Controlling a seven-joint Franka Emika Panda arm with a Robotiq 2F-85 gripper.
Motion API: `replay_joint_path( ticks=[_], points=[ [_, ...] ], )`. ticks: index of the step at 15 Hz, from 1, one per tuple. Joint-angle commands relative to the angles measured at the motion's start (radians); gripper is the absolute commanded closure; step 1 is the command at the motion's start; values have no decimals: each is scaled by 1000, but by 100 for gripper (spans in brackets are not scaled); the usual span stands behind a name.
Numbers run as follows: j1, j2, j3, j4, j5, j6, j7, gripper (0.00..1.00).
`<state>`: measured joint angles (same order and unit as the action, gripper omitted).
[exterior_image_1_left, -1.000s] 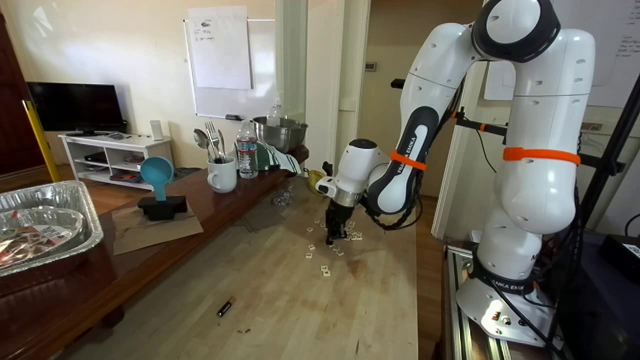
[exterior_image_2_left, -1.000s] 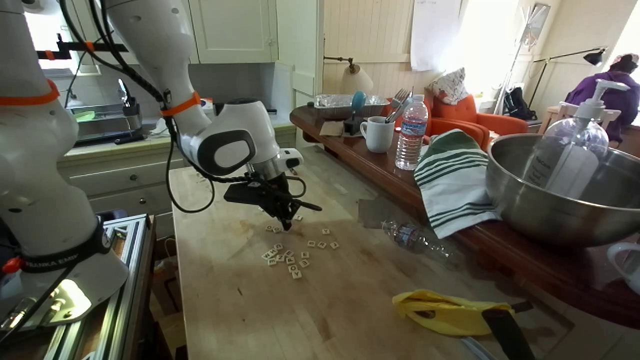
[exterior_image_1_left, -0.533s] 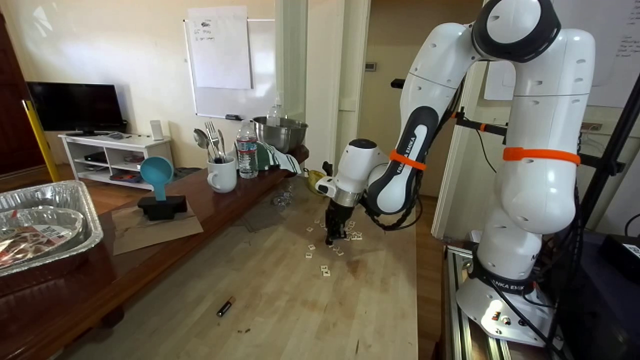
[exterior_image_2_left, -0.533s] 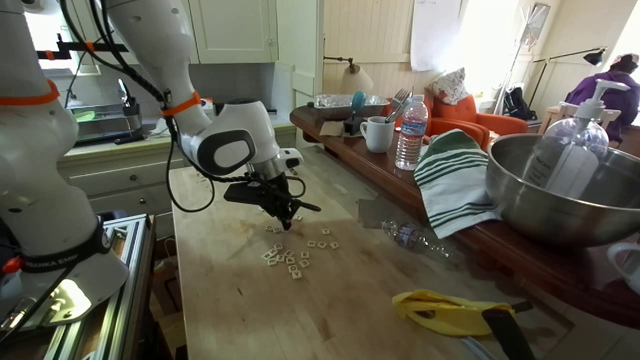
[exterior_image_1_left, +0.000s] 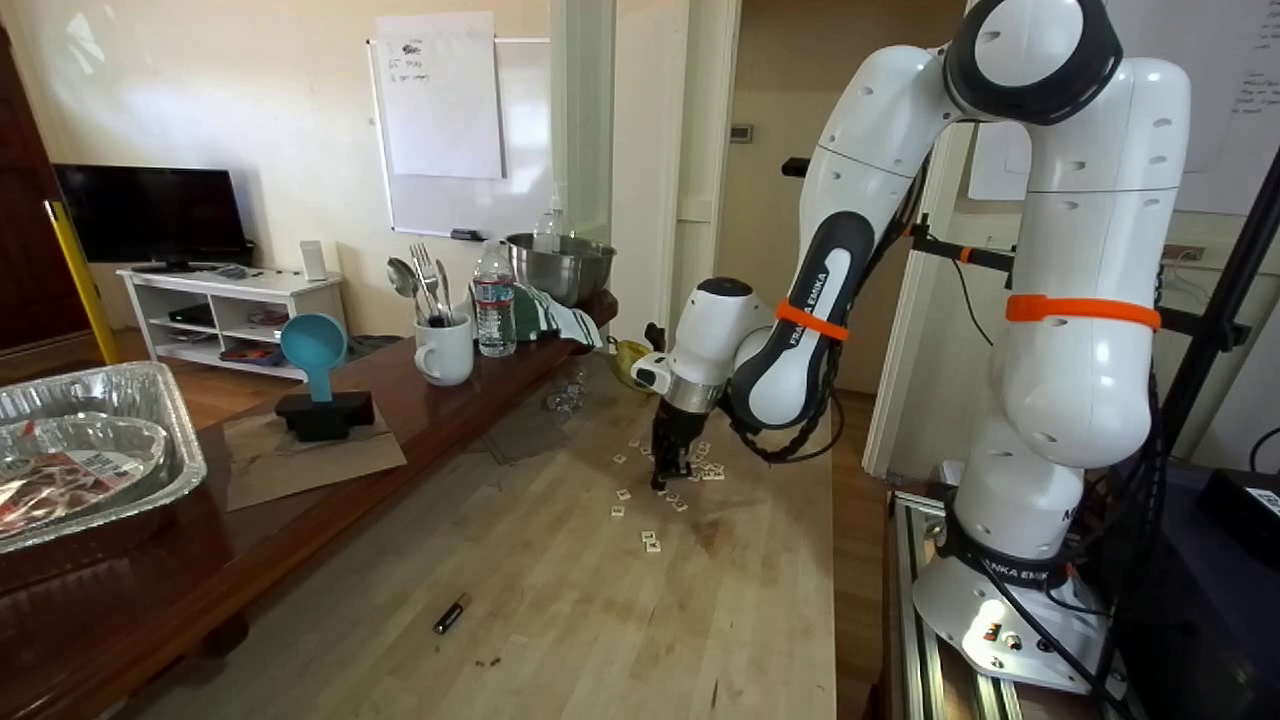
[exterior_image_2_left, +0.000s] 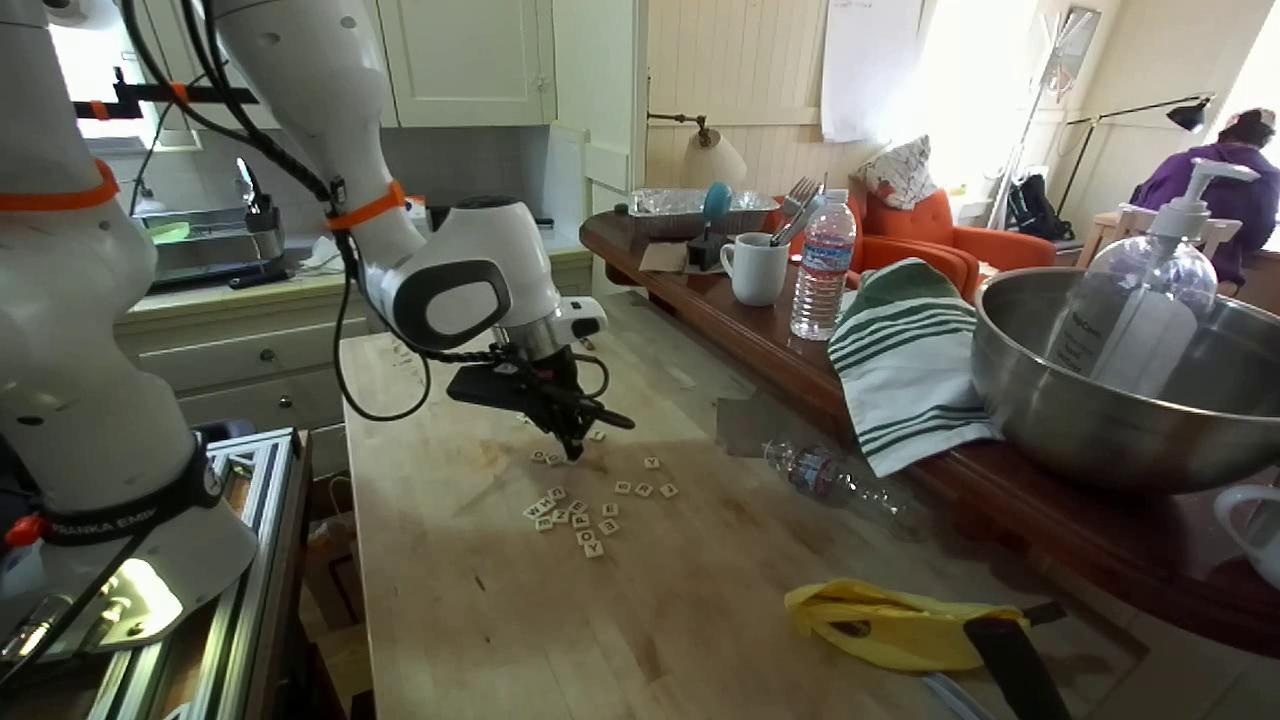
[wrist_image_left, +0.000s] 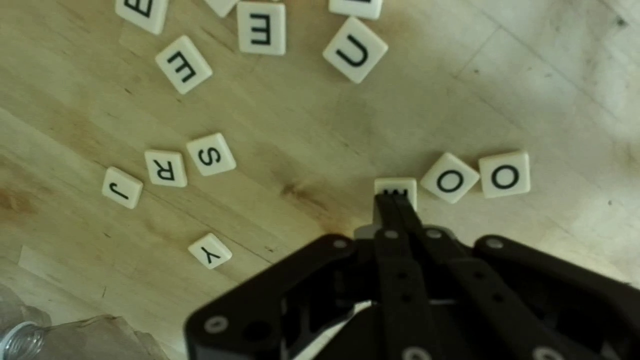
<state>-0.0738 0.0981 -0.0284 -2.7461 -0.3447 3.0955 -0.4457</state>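
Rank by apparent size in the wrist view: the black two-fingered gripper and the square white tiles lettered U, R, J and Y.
1. Black gripper, nearest the camera
2. White U tile
3. White R tile
4. White J tile and white Y tile: too alike to rank

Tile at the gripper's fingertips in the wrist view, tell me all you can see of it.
The tile is a cream-coloured, plastic-looking square, lying flat, letter side up, on the wooden tabletop. The shut gripper overlaps it in this view, hiding part of it and part of the dark letter, which I can't read for sure. Whether the fingertips touch it is unclear. An O tile sits close beside it, one corner pointing at it, apparently without touching.
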Motion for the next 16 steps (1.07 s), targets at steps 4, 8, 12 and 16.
replay_joint_path(
  ticks=[4, 8, 12, 16],
  points=[
    [14, 26, 29, 1, 59, -63, 33, 100],
    [12, 0, -6, -9, 26, -66, 78, 100],
    [11, 2, -50, -6, -31, -68, 138, 100],
    [3, 19, -30, -2, -4, -62, 135, 100]
  ],
)
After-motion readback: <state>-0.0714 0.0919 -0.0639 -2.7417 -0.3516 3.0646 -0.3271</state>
